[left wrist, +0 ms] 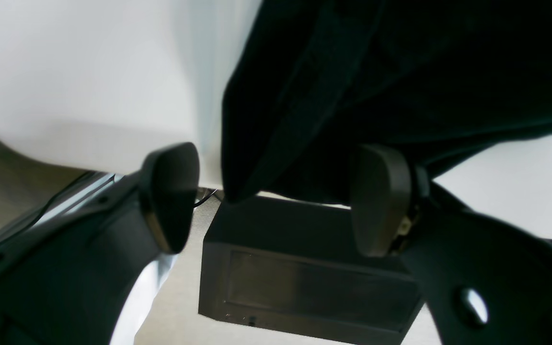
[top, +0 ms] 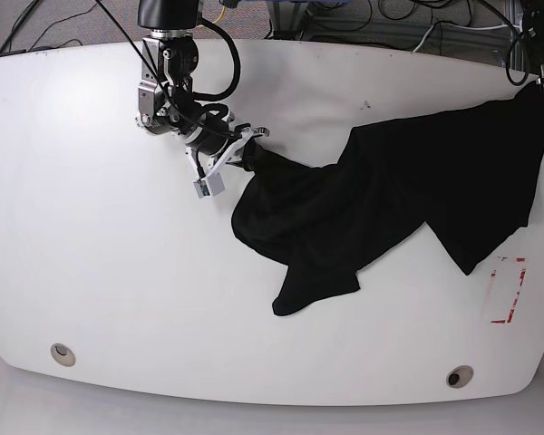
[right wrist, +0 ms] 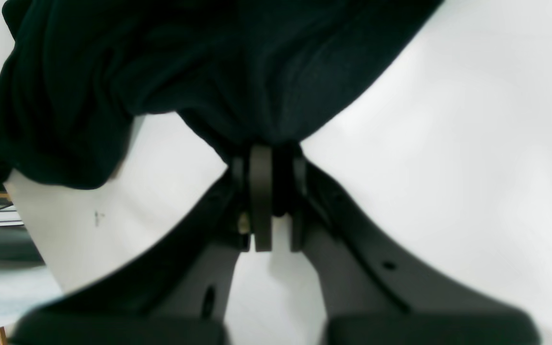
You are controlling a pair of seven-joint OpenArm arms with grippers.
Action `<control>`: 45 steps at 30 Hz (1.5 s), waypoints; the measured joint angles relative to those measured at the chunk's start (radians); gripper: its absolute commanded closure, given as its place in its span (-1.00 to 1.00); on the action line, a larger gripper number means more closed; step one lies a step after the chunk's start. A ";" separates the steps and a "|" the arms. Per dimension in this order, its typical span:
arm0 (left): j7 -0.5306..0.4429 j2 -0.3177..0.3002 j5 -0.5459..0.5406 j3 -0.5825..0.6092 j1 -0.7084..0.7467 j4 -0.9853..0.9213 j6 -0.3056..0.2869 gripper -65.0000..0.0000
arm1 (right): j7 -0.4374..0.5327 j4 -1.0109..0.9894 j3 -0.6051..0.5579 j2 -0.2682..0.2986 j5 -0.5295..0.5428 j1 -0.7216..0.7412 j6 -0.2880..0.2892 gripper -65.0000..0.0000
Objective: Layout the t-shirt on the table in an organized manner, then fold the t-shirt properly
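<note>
The right gripper (right wrist: 261,158) has its fingers (right wrist: 260,191) pressed together on a bunched fold of the t-shirt (top: 381,195), pinching the cloth at its tips. From that pinch the black fabric fans away from the fingers, spreading wider the farther it gets from them. In the base view this gripper (top: 245,149) sits at the shirt's narrow end, and the garment's long axis runs from there across the table (top: 100,227) toward the far edge where the left arm works, rising slightly toward the back. A loose flap (top: 313,290) hangs off the main body toward the front edge of the table.

The left gripper (left wrist: 276,191) stands wide, its two pads (left wrist: 170,191) well apart, with a hanging edge of the t-shirt (left wrist: 352,96) dropping between and just beyond them; neither pad is closed on it. Below the pads, past the table edge, is a dark box (left wrist: 304,278). Beside that end of the shirt, red tape marks (top: 508,290) lie on the tabletop.
</note>
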 measured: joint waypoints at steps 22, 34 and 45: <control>-0.067 -0.025 -0.005 0.079 -0.051 -0.071 0.017 0.88 | 0.000 0.000 -0.001 0.000 0.000 0.000 0.000 0.99; -0.040 -0.008 0.019 0.080 -0.047 -0.006 0.024 1.00 | 0.000 0.000 -0.001 0.000 0.000 0.000 0.000 0.99; 0.048 0.069 0.026 0.096 -0.026 0.206 0.003 1.00 | -0.010 0.027 0.000 0.004 0.076 -0.005 -0.013 1.00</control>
